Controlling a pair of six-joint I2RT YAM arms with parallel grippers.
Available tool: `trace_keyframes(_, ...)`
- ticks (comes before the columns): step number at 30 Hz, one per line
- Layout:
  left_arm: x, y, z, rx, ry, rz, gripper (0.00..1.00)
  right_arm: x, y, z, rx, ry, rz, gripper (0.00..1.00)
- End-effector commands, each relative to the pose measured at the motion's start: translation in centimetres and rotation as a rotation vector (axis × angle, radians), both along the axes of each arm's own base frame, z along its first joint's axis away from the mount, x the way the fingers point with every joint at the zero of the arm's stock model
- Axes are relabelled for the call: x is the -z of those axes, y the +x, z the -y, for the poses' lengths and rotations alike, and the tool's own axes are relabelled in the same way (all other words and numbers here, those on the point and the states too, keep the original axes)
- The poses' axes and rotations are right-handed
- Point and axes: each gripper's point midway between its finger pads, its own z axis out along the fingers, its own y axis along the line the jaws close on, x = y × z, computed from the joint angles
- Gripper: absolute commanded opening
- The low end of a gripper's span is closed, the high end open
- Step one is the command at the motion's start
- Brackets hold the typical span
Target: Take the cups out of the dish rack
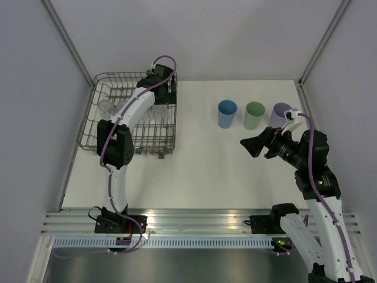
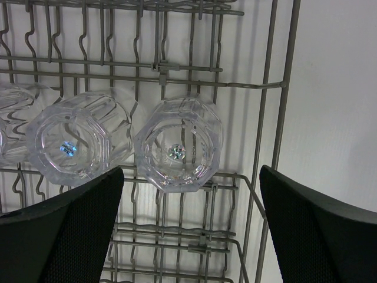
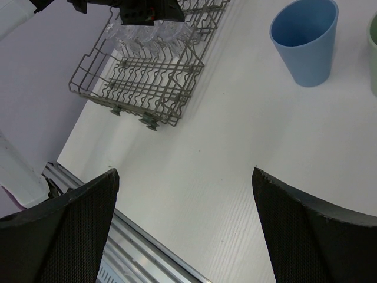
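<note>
The grey wire dish rack sits at the table's far left. Clear cups lie inside it. My left gripper hangs over the rack's far right part. Seen from the left wrist, its fingers are open just above one clear cup, with a second clear cup and a third to its left. A blue cup, a green cup and a purple cup stand upright at the table's far right. My right gripper hovers open and empty in front of them.
Grey walls close in the table on the left, back and right. A metal rail runs along the near edge by the arm bases. From the right wrist, the rack is far off and the blue cup stands close by.
</note>
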Motion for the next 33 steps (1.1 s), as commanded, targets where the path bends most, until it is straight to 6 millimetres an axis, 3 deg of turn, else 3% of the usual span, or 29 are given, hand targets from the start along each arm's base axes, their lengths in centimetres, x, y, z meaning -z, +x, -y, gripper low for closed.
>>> trace_keyframes(1,-1.7,1.7,0.0,0.030,0.009,0.061,1.00,0.0,-0.3,-0.3,-0.024,-0.001,0.015,0.98)
trace_keyframes(25,3.5,2.3,-0.9,0.007,-0.012,-0.016,0.93,0.5,0.1,-0.3,-0.022,-0.001,0.003,0.98)
trace_keyframes(32,4.1,2.4,-1.1,0.001,-0.009,-0.022,0.78,0.7,0.2,-0.4,-0.024,-0.001,0.001,0.98)
trace_keyframes(33,4.0,2.6,-1.1,0.001,-0.013,-0.019,0.70,0.7,0.1,-0.4,-0.026,-0.002,0.001,0.98)
